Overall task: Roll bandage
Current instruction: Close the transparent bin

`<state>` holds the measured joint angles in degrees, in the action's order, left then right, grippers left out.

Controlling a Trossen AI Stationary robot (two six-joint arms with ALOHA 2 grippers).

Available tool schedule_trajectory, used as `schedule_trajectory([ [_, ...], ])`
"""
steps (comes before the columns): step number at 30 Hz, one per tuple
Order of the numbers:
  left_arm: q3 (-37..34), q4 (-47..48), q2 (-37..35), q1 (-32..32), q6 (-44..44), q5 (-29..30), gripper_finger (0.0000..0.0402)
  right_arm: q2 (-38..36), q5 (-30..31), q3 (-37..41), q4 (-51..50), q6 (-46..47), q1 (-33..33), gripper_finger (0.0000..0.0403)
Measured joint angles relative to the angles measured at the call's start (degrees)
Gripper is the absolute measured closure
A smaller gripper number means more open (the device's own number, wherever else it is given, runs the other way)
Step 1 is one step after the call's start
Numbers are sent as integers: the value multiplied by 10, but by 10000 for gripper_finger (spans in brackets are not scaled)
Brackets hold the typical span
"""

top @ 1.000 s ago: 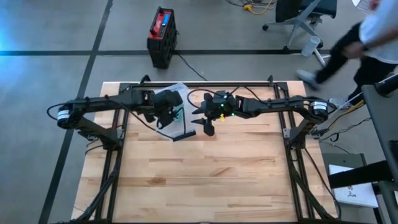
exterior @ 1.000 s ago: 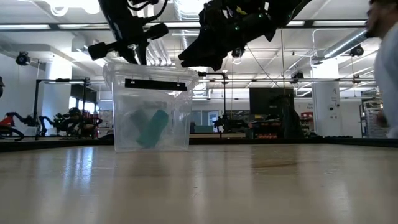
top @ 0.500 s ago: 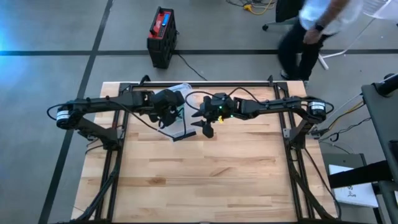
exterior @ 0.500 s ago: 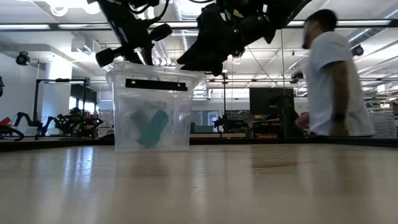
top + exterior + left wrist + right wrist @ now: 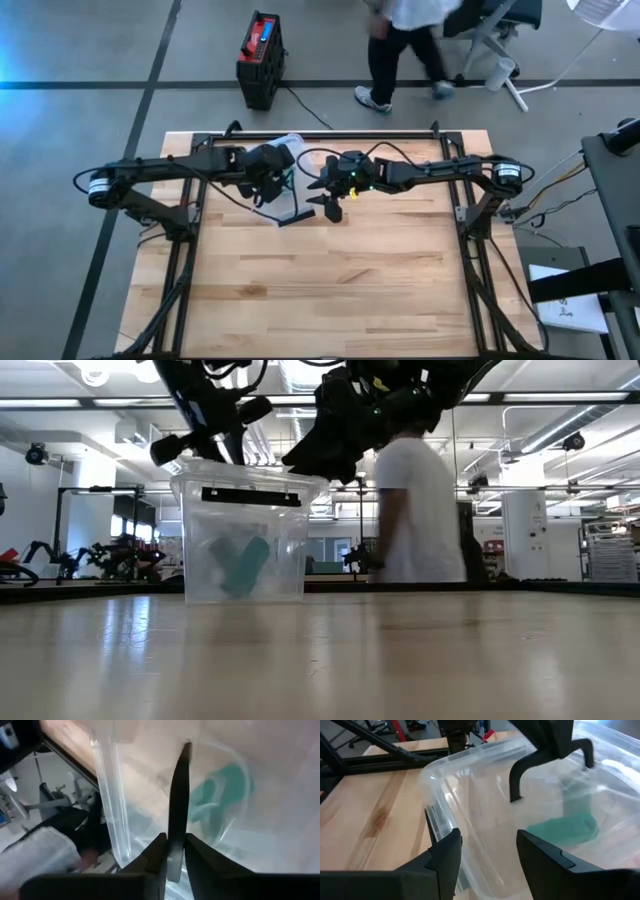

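A: What differs from a moment ago?
B: The person (image 5: 415, 510) has walked from the right toward the middle; the arms barely shifted.
A: Fingers?
B: Left gripper (image 5: 172, 855) above the bin's rim, nearly pressed together, holding nothing; right gripper (image 5: 485, 855) beside the bin, spread, empty.
A: Bandage?
B: The teal bandage (image 5: 562, 829) lies inside the bin.

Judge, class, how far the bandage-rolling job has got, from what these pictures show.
Done: little. The green bandage lies inside the clear plastic box, not taken out.
In hand: the left gripper sits at the box's rim, fingers nearly together; the right gripper hovers open at its edge, holding nothing.
Left: lifting the bandage out and rolling it.
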<state>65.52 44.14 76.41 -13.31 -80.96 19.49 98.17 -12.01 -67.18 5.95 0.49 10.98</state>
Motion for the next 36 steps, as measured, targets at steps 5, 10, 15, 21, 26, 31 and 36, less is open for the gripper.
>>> schedule_trajectory([
  [5,0,5,-10,-1,4,6,384,0,0,-1,10,0,-1,219],
  [10,0,19,-15,-1,53,7,378,12,0,-1,19,-1,-2,219],
  [15,-3,30,-16,-1,49,0,366,31,0,-3,33,-4,-2,219],
  [21,-4,13,-15,-1,47,-5,373,43,-29,-16,28,12,-10,219],
  [26,-5,5,-15,2,33,-10,370,35,-13,-27,0,20,-17,219],
  [31,-6,4,-13,1,50,-6,371,20,21,-37,10,17,-7,219],
  [36,-8,4,-13,1,50,-6,368,41,57,-35,11,29,-8,219],
])
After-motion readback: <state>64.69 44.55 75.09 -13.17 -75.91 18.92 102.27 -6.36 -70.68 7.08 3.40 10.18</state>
